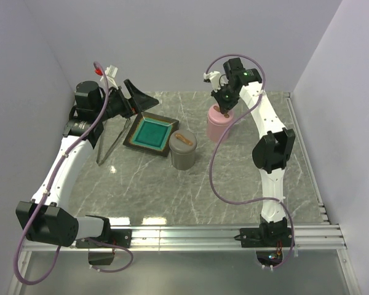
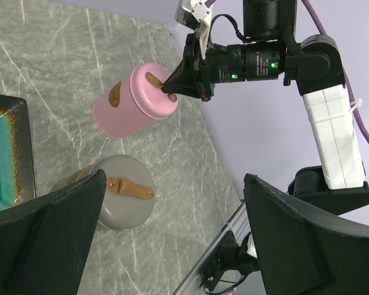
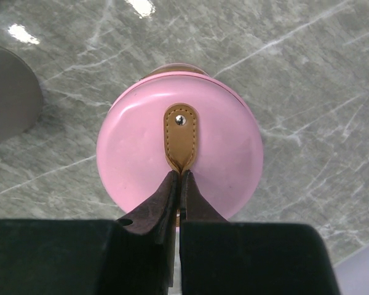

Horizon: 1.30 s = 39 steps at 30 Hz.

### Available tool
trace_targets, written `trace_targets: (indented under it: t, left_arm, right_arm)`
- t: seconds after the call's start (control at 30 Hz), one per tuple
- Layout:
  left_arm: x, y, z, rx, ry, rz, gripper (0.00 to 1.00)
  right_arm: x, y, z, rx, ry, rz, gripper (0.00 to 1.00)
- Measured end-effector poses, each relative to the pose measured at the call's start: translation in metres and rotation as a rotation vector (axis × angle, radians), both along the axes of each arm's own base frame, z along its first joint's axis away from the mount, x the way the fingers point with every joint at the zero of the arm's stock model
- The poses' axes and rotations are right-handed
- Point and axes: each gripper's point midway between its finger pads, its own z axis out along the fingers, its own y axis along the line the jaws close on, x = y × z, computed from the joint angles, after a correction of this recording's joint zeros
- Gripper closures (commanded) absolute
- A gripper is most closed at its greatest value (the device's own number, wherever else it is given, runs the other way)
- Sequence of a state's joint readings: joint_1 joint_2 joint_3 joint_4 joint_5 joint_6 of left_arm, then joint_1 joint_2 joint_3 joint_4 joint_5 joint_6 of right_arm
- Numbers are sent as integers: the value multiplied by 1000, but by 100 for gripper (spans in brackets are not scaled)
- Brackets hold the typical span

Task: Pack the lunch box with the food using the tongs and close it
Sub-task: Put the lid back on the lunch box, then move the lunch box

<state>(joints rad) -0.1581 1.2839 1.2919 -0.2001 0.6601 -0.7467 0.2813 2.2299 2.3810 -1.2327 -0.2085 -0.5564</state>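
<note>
The pink lunch box [image 1: 219,126] stands at the back of the table with its lid on. My right gripper [image 3: 179,174] is shut on the brown leather strap [image 3: 181,138] on top of the pink lid [image 3: 135,153]. From the left wrist view the same grip shows at the lid's middle. The tongs [image 1: 108,144] lie on the table left of the square plate [image 1: 149,132]. My left gripper [image 1: 135,98] hangs open and empty above the back left. No food shows in any view; the plate's teal centre is bare.
A grey round container [image 1: 182,149] with a brown strap on its lid stands just right of the plate and near-left of the pink box. Grey walls close in the back and sides. A metal rail [image 1: 203,233] runs along the near edge.
</note>
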Motion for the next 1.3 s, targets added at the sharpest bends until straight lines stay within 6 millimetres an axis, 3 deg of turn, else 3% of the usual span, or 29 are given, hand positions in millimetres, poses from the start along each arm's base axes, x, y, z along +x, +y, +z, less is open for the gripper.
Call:
trace_targets:
  t: [0.5, 0.8, 1.1, 1.3]
  left_arm:
    - [0, 1, 1, -21, 11, -3, 1]
    - [1, 2, 0, -19, 15, 7, 0]
    - [2, 4, -1, -17, 20, 13, 1]
    - [2, 4, -2, -16, 23, 13, 1]
  right_arm:
    - [-33, 22, 0, 135, 87, 71, 100]
    - [-97, 42, -2, 142, 162, 132, 100]
    - [-128, 49, -4, 199, 173, 136, 100]
    - [-133, 52, -4, 214, 157, 127, 99]
